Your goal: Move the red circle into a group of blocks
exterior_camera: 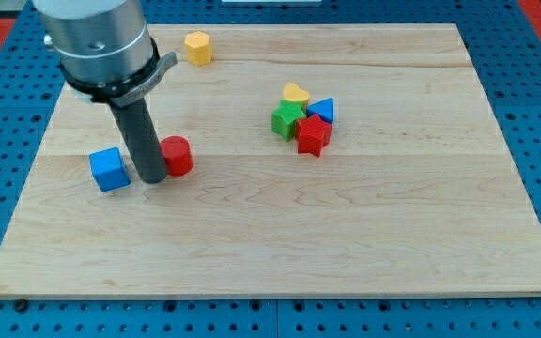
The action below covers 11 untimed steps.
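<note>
The red circle lies on the wooden board at the view's left of centre. My tip rests right against the circle's left side, between it and a blue cube. A group of blocks sits to the right of centre: a yellow heart, a green block, a blue triangle and a red star, all touching.
A yellow hexagon lies alone near the board's top edge. The arm's grey body hangs over the top left corner. A blue pegboard surrounds the board.
</note>
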Tool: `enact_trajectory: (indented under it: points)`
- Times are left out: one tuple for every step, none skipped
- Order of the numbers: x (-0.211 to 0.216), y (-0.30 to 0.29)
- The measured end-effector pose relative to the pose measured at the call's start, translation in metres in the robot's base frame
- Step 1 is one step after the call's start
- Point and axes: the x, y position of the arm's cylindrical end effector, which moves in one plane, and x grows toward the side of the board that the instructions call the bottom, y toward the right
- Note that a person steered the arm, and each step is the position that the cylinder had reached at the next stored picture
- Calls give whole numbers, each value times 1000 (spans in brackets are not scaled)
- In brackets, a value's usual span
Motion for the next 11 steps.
enact_trajectory:
  points:
    - [-10,7]
    - [-15,11]
    - [-18,-9]
    - [-34,4]
    - [-46,25]
    - [-47,70]
    - [-47,94]
    - [-41,96]
    - [-25,96]
    - [21,93]
    - [56,50]
